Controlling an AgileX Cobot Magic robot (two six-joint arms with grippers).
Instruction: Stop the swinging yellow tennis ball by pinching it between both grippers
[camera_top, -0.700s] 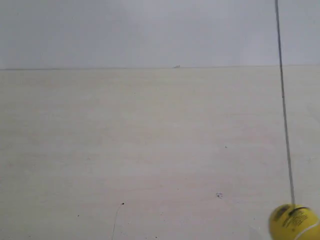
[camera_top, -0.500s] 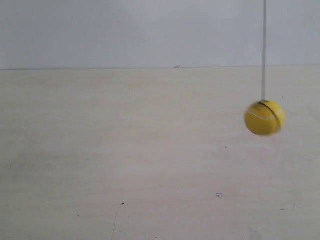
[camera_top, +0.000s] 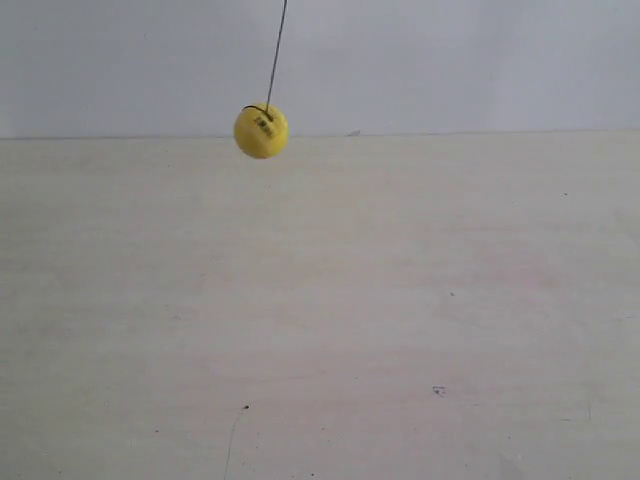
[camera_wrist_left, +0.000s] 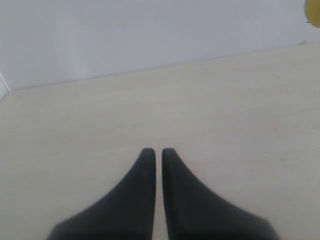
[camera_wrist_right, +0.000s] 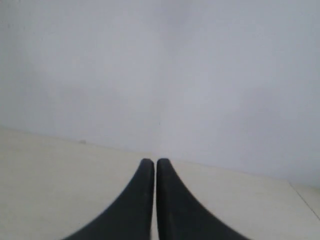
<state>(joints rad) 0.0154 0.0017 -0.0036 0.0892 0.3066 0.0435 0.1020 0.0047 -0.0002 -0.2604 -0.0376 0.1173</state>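
Observation:
The yellow tennis ball (camera_top: 261, 131) hangs on a thin dark string (camera_top: 277, 55) high in the exterior view, left of centre, in front of the line where table meets wall. A sliver of the ball (camera_wrist_left: 315, 12) shows at the edge of the left wrist view. My left gripper (camera_wrist_left: 158, 151) is shut, its black pointed jaws nearly touching with nothing between them, far from the ball. My right gripper (camera_wrist_right: 154, 161) is shut the same way over the table; the ball is out of its view. Neither gripper appears in the exterior view.
A pale wooden table (camera_top: 320, 320) fills most of the exterior view, with a plain grey-white wall (camera_top: 450, 60) behind it. A few small dark specks (camera_top: 438, 390) and a thin scratch (camera_top: 233, 440) mark the tabletop.
The ball has swung from the exterior view's lower right corner up and across to the upper left, looking smaller. Its string now leans the other way.

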